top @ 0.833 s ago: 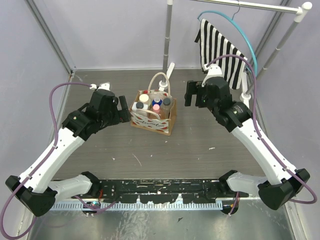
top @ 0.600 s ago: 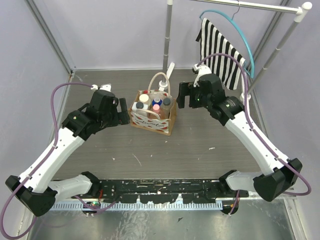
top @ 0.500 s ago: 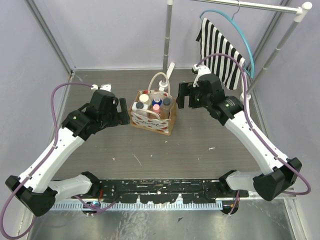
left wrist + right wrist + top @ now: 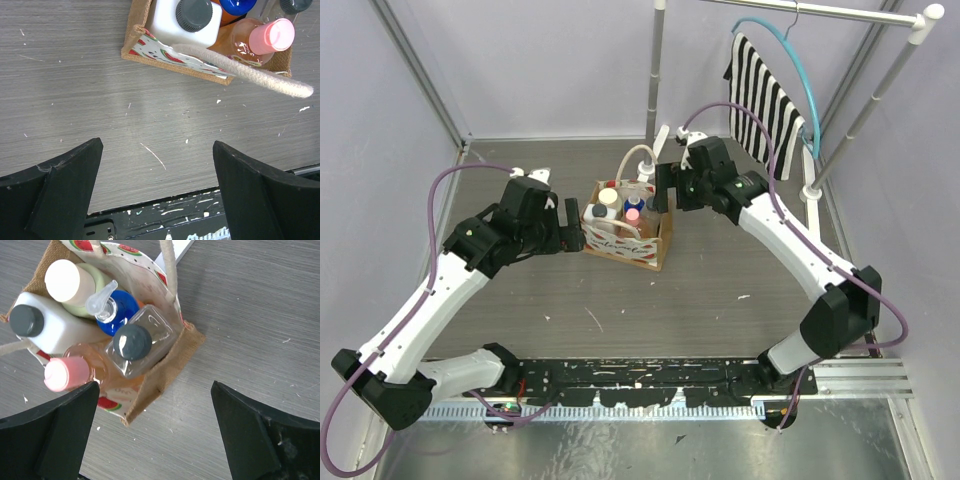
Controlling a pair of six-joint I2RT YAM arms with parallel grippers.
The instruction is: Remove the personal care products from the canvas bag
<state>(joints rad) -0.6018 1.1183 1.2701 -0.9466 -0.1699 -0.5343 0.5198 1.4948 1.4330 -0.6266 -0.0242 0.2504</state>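
You have bright, even, diffuse overhead light in all three views. On the top view the desk [image 4: 720, 300] carries only faint, soft shadows, and the metal sheet [image 4: 640, 455] at its near edge gives dull glare. Both wrist views are sharp on the desk grain and the bottles [image 4: 55, 327]; the pink cap [image 4: 279, 34] and cream cap [image 4: 62, 276] wash out pale. The left gripper [image 4: 157, 145] and right gripper [image 4: 155, 385] show as featureless black, soft-edged.

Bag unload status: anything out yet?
Done: nothing; no bottle is on the table. In hand: nothing; right fingers open above the canvas bag, left fingers open beside it. Left: every bottle, including the pink-capped bottle and white bottle.
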